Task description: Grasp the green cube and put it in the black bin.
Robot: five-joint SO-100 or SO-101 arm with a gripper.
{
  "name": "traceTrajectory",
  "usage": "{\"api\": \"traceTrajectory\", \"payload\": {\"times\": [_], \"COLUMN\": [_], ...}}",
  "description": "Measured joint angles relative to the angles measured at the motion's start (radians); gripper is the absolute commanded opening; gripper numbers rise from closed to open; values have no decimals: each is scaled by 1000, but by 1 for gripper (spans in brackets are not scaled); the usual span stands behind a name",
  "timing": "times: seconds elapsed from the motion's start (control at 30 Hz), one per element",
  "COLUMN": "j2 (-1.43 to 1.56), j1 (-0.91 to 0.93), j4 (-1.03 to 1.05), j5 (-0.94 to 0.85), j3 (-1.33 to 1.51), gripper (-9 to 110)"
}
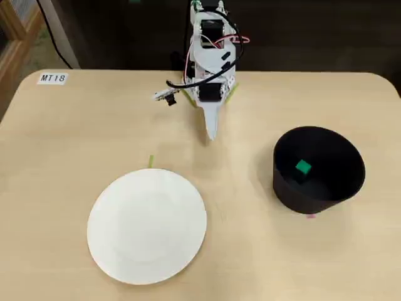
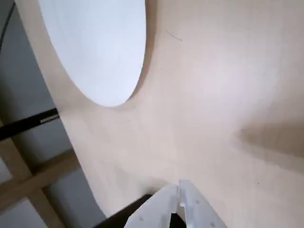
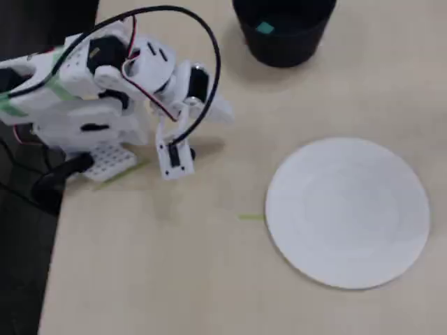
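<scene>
Green cube (image 1: 303,167) lies inside the black bin (image 1: 326,194) at the right of a fixed view, so delivery appears complete; the gripper (image 1: 211,133), closed and empty, sits folded back near the arm's base.

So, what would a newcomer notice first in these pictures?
The big white plate lies empty at the front of the table in a fixed view. To its right stands the black bin with the green cube inside. The white gripper points down behind them, holding nothing.
</scene>
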Motion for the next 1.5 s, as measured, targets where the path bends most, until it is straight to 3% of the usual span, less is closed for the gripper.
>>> {"api": "traceTrajectory", "payload": {"times": [1.5], "j2": [11], "j1": [25], "j4": [-41], "j5": [9], "j3": [12], "gripper": [0]}}
